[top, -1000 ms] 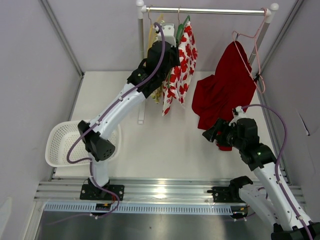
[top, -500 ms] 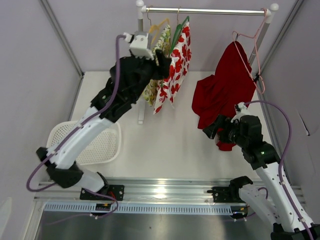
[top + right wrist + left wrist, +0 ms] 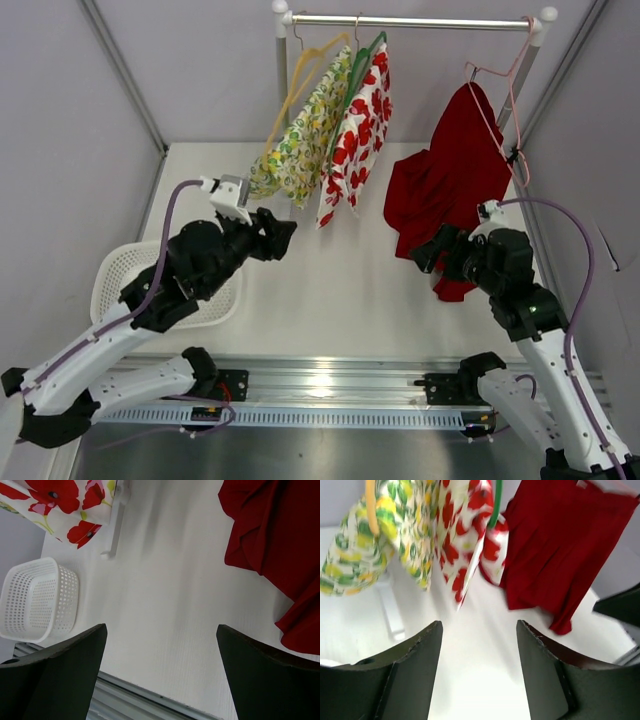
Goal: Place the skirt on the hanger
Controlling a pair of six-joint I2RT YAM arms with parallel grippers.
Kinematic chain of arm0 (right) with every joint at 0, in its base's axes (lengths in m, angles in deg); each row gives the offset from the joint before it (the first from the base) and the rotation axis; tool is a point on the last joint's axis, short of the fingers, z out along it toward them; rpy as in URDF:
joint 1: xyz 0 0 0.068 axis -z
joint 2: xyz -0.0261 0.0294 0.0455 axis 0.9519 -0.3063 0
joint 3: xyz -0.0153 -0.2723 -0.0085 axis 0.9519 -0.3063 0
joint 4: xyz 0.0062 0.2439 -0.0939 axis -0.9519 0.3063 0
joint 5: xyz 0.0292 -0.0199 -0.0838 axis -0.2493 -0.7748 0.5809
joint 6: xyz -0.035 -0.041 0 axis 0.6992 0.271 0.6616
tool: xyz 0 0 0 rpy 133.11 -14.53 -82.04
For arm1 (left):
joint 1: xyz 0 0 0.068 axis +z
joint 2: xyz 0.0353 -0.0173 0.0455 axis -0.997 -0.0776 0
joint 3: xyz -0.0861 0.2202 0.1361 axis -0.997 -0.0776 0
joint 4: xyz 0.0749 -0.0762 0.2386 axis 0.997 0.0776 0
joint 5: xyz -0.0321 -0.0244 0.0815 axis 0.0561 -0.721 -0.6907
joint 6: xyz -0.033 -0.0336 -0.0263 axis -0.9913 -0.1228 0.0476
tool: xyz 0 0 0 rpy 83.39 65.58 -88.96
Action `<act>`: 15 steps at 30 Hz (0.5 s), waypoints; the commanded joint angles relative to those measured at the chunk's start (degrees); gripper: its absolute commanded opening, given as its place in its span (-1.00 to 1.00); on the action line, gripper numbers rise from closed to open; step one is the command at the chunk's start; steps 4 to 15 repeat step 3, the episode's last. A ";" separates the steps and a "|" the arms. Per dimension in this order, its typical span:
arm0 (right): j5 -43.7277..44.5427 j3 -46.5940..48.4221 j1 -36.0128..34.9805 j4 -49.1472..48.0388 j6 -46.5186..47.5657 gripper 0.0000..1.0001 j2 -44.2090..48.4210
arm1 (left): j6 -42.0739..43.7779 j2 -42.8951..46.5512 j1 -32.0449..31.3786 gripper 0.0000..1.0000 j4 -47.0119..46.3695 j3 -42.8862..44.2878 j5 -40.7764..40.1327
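A red skirt (image 3: 445,190) hangs from a pink hanger (image 3: 512,90) at the right end of the rack rod (image 3: 420,20); its hem reaches the table. It also shows in the left wrist view (image 3: 560,545) and the right wrist view (image 3: 270,525). My left gripper (image 3: 283,236) is open and empty, below and apart from the hanging clothes; its fingers frame bare table (image 3: 479,630). My right gripper (image 3: 425,252) is open and empty, just left of the red skirt's lower edge (image 3: 161,630).
A yellow-green floral skirt (image 3: 300,150) on a yellow hanger (image 3: 370,505) and a white poppy-print skirt (image 3: 355,140) on a green hanger (image 3: 496,505) hang at the rod's left, tilted. A white basket (image 3: 110,275) stands at the near left. The rack's foot (image 3: 115,525) lies on the table.
My left arm has pulled back from the rack, down and toward the near left, with its gripper empty. The two floral skirts now hang slanted. The right arm barely moved.
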 commanded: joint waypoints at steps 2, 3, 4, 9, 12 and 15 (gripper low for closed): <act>1.03 2.97 0.14 -1.60 -0.59 0.99 -0.44 | -2.09 3.68 -0.26 0.32 4.50 -2.96 0.53; 1.29 2.97 0.23 -1.69 -0.94 0.99 -0.26 | -1.92 4.91 -0.26 0.33 4.77 -3.23 0.62; 1.29 2.97 0.23 -1.69 -0.94 0.99 -0.26 | -1.92 4.91 -0.26 0.33 4.77 -3.23 0.62; 1.29 2.97 0.23 -1.69 -0.94 0.99 -0.26 | -1.92 4.91 -0.26 0.33 4.77 -3.23 0.62; 1.29 2.97 0.23 -1.69 -0.94 0.99 -0.26 | -1.92 4.91 -0.26 0.33 4.77 -3.23 0.62; 1.29 2.97 0.23 -1.69 -0.94 0.99 -0.26 | -1.92 4.91 -0.26 0.33 4.77 -3.23 0.62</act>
